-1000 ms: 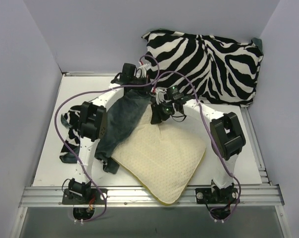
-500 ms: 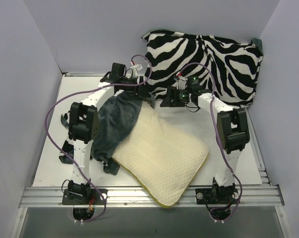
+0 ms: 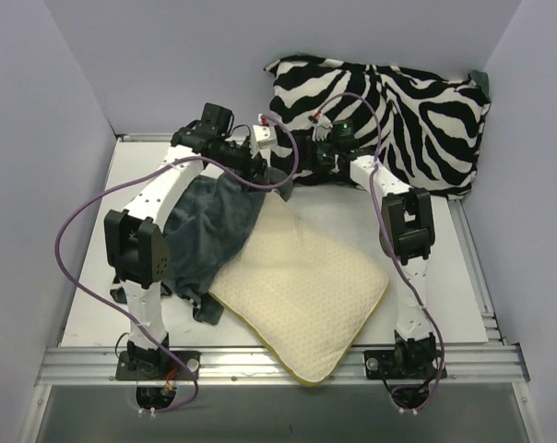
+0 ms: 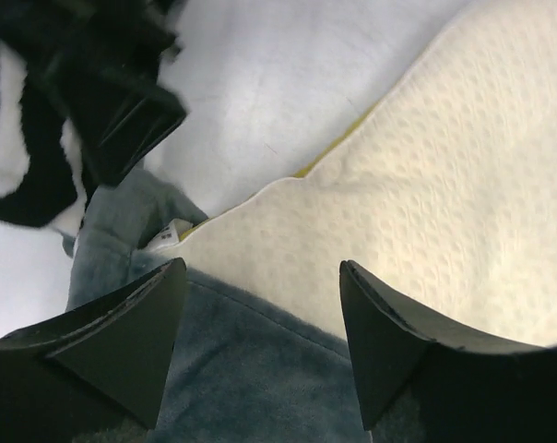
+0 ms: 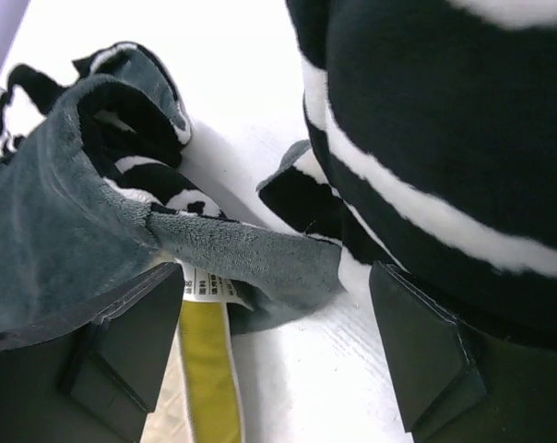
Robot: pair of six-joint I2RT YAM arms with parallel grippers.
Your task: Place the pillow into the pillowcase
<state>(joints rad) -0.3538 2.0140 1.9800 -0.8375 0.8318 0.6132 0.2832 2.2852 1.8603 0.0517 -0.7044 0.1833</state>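
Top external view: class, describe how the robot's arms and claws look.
The left arm and right arm have white links with bulky black joint housings; a purple cable loops loosely along each. A small green light glows near the right wrist. The left claw and right claw each have two black wedge-shaped fingers.

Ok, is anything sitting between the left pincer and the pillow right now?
Only the pillowcase. The open left pincer faces a bare corner of the pillow; grey plush of the pillowcase covers only the part nearest it.

Pale lavender walls (image 3: 168, 55) on three sides; white tabletop (image 3: 456, 300); aluminium rail (image 3: 242, 365) along near edge.
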